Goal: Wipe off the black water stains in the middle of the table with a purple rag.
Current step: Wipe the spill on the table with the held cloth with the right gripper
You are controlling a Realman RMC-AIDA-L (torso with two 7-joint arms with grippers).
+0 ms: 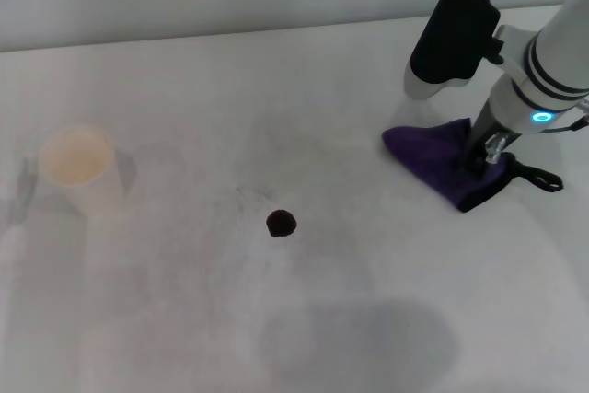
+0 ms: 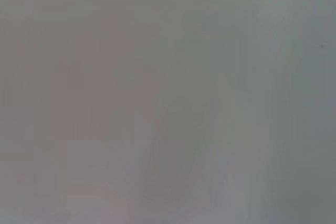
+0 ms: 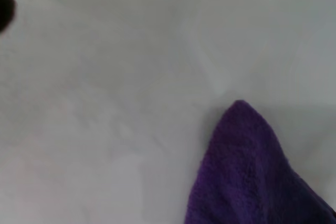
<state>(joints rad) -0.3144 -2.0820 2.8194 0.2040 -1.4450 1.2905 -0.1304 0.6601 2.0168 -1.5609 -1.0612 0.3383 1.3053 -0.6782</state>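
The black water stain (image 1: 281,223) is a small dark round blot near the middle of the white table (image 1: 304,89). The purple rag (image 1: 448,158) lies folded on the table at the right, its black loop (image 1: 541,177) pointing away from the stain. My right gripper (image 1: 484,156) reaches down from the right arm and stands on the rag's right part. In the right wrist view a corner of the rag (image 3: 252,171) shows, with the stain (image 3: 5,9) at the picture's edge. The left gripper is out of view.
A pale paper cup (image 1: 78,167) stands upright at the table's left. A faint grey smudge (image 1: 253,192) lies just beyond the stain. The left wrist view shows only a plain grey surface.
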